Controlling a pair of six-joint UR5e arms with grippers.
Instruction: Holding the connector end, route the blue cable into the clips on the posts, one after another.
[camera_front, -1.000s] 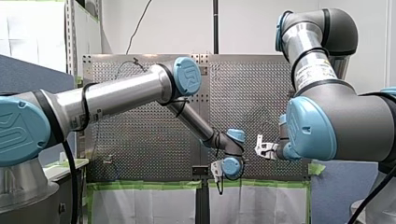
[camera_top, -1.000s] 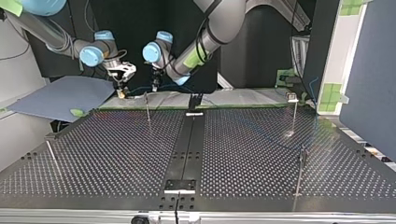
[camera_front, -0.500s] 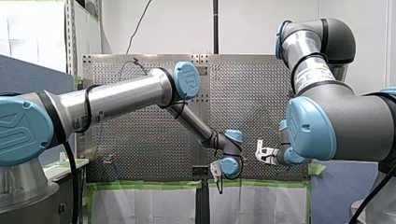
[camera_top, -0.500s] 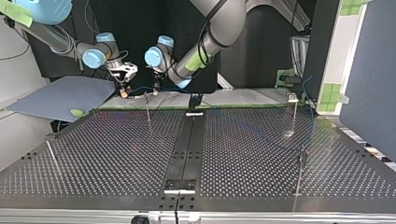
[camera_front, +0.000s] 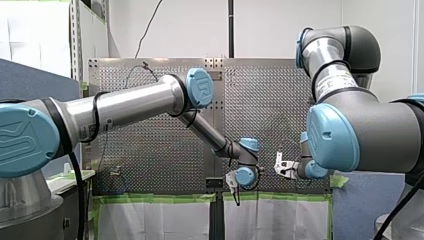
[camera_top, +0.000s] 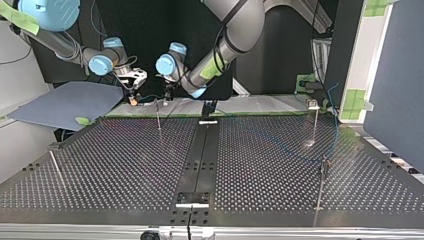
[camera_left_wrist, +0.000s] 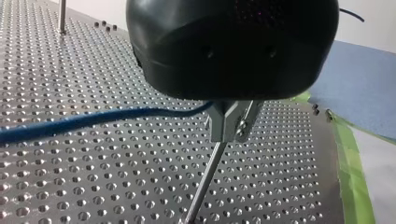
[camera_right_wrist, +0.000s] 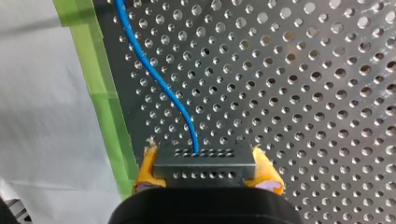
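Blue cable connector pinched in right hand, left hand grip unclear, beside post clip

Perforated table, green tape strip, blue sheet

The cable is blue. The table is silver with little holes. The tape is green. The connector is grey. My right hand has yellow pads.

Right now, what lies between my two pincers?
In the top view, a stretch of blue cable runs from right pincer toward left pincer, near a post.
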